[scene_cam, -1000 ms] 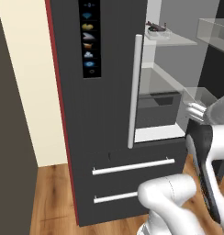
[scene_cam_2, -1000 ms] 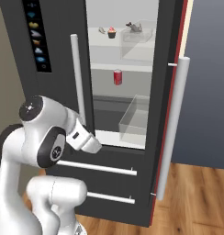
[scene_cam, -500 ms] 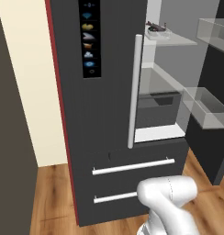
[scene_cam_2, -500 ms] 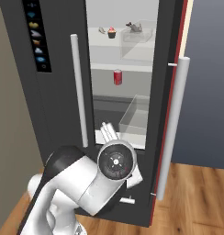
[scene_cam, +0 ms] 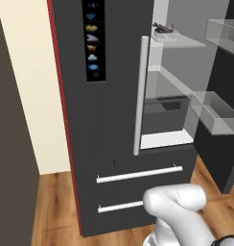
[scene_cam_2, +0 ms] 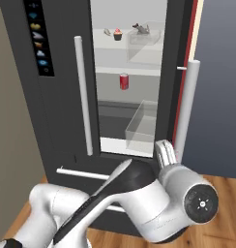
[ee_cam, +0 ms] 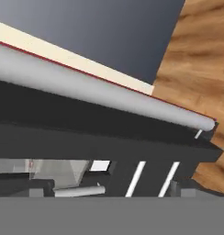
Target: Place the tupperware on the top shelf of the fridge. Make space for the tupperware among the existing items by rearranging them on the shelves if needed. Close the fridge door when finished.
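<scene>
Since the right-hand door of the fridge point(scene_cam: 114, 110) is hanging wide open, I get a decent look inside from both base cams. From what I can see, the tupperware point(scene_cam: 163, 30) is sitting on the top shelf point(scene_cam: 182, 43), over toward the right side. It's a little white tub with dark bits in it. Over on the right base cam, the cupcake point(scene_cam_2: 118, 34) is on that same shelf to the left of the tub and clear of it, with a small pale item point(scene_cam_2: 106, 31) just beside the cupcake. I can't tell what that last one is; it's too tiny. One shelf down there's a red can point(scene_cam_2: 124, 81) standing upright by itself.

The arm is folded down low in front of the drawers point(scene_cam: 138, 174), and the fingers point(scene_cam_2: 164, 152) poke up just beside the open door's silver handle point(scene_cam_2: 187, 106), near its lower end. As far as I can tell they're spread all the way apart with nothing in them.

My hand cam is rolled way over: that door handle runs diagonally across it, with wood floor point(ee_cam: 201, 69) in the corner. The clear door bin point(scene_cam_2: 143, 127) sits on the inside of the open door.
</scene>
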Motion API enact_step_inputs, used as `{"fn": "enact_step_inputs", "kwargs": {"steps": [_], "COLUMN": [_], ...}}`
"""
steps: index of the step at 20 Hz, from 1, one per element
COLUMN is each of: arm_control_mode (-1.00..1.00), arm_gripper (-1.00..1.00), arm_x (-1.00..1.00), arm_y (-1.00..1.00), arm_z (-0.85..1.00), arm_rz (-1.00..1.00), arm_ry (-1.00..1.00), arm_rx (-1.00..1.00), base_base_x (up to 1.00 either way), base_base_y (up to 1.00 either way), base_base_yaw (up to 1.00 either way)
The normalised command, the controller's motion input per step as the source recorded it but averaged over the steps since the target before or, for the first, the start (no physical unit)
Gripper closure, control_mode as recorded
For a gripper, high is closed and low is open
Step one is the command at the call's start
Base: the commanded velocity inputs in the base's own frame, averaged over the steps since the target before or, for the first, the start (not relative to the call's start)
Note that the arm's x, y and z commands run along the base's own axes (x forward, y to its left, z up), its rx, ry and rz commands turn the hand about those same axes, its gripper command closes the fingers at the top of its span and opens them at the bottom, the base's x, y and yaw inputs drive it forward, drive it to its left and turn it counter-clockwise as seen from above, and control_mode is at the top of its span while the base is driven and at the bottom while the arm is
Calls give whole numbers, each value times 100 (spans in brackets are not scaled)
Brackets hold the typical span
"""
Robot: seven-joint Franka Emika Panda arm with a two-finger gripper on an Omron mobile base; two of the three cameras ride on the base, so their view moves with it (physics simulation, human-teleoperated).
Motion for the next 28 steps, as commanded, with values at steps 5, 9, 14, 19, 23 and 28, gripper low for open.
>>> {"fn": "enact_step_inputs", "kwargs": {"steps": [5,9,14,19,23,28], "arm_control_mode": [-100,-100,-100,-100,-100,-100], "arm_gripper": [-100,-100,-100,-100,-100,-100], "arm_x": [37,81,79,55,45,18], "arm_y": [-85,-58,-48,-39,-13,38], "arm_z": [-2,-6,-25,-37,-37,-48], "arm_rz": [0,8,20,29,31,33], "arm_ry": [0,0,0,-2,0,0], "arm_rx": [31,30,26,22,17,7], "base_base_x": [0,0,0,0,0,0], "base_base_y": [0,0,0,0,0,0], "base_base_yaw": [0,0,0,0,0,0]}}
